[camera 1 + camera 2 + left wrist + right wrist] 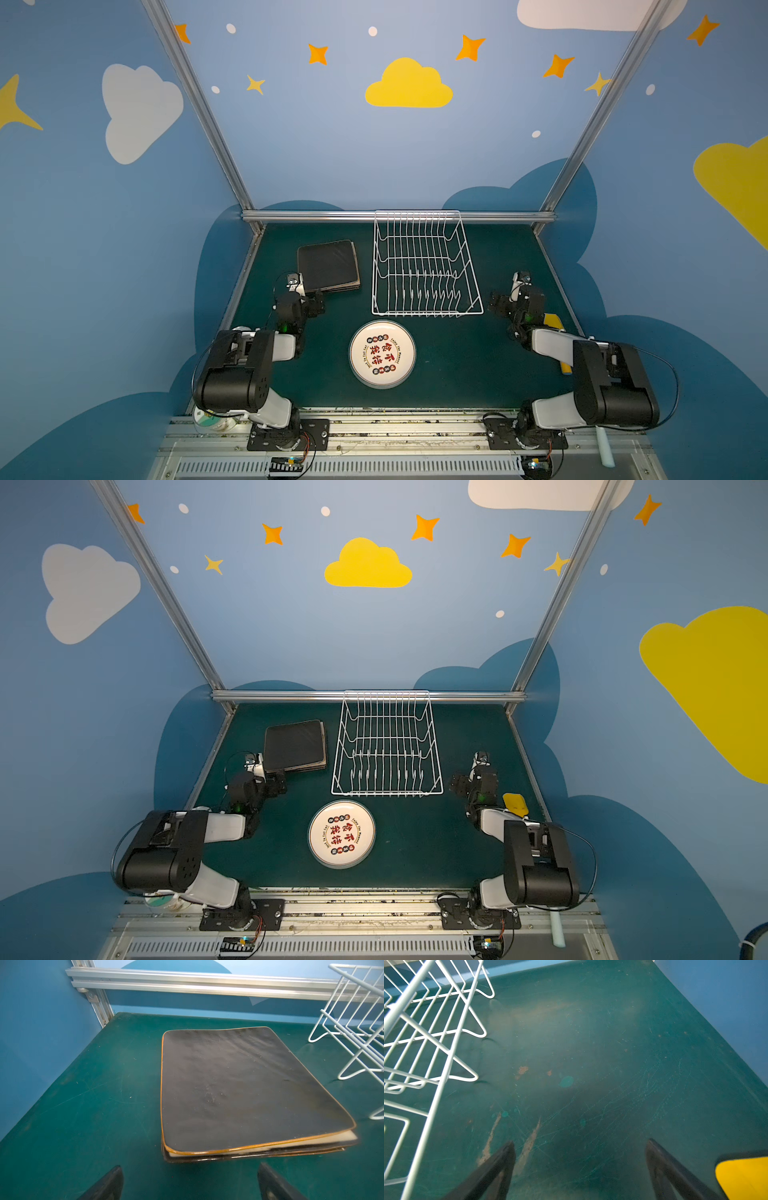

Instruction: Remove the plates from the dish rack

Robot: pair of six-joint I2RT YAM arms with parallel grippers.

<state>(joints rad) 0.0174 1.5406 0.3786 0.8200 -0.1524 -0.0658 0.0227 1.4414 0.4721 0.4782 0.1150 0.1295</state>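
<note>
The white wire dish rack (427,315) (386,794) stands at the back middle of the green mat, and no plate shows in it. To its left lies a stack of square plates (328,266) (296,746) (239,1088), black back up. A round cream plate (382,354) (341,834) with a red-black print lies face up in front of the rack. My left gripper (311,299) (277,781) (190,1165) is open just short of the stack's near edge, touching nothing. Open too, my right gripper (496,303) (459,785) (581,1141) hovers over bare mat right of the rack (411,991).
A yellow spatula (555,322) (515,804) (743,1176) lies by the right arm. A pale blue spatula (604,449) lies at the front right, a small round tub (212,419) under the left arm's base. Aluminium rails (187,978) and blue walls bound the mat.
</note>
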